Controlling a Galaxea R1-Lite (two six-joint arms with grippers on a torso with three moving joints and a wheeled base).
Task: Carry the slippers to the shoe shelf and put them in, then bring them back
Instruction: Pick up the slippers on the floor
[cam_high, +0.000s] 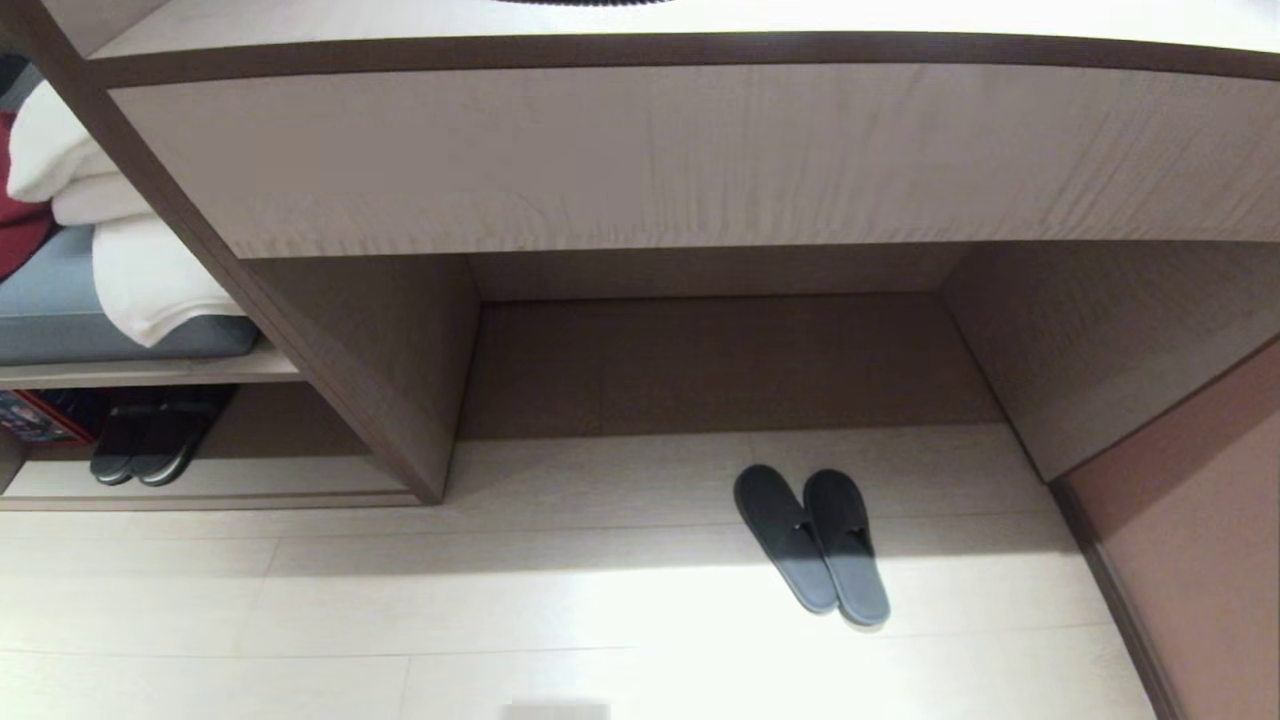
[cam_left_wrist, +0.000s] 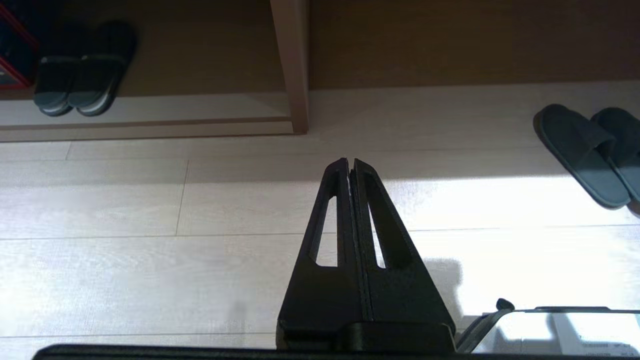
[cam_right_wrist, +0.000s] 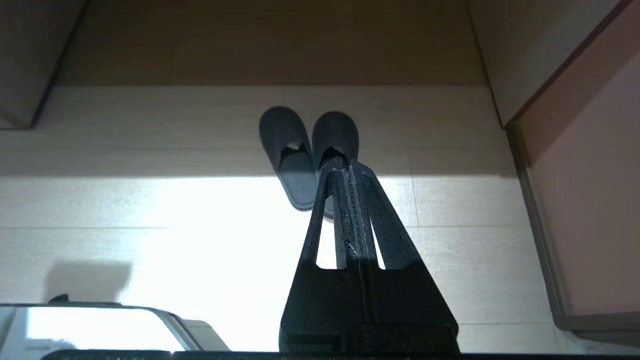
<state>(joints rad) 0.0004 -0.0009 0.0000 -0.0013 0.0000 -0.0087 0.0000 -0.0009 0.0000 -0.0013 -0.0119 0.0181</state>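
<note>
The slippers (cam_high: 812, 545), a plain dark grey pair, lie side by side on the pale floor in front of the wide floor-level recess, toes toward it. The shoe shelf (cam_high: 250, 478) is the low compartment at the far left, beyond an upright divider panel (cam_high: 370, 380). Neither gripper shows in the head view. My left gripper (cam_left_wrist: 350, 162) is shut and empty above bare floor, with the slippers (cam_left_wrist: 585, 155) off to its side and the shoe shelf (cam_left_wrist: 175, 107) ahead. My right gripper (cam_right_wrist: 345, 162) is shut and empty, well short of the slippers (cam_right_wrist: 295, 150); its tips cover part of one.
A darker pair with white-edged soles (cam_high: 150, 440) stands in the shoe shelf beside a red box (cam_high: 40, 415). Folded white towels (cam_high: 130, 270) lie on the shelf above. A brown wall panel (cam_high: 1190, 560) bounds the right side. The robot's base (cam_right_wrist: 100, 325) shows low in both wrist views.
</note>
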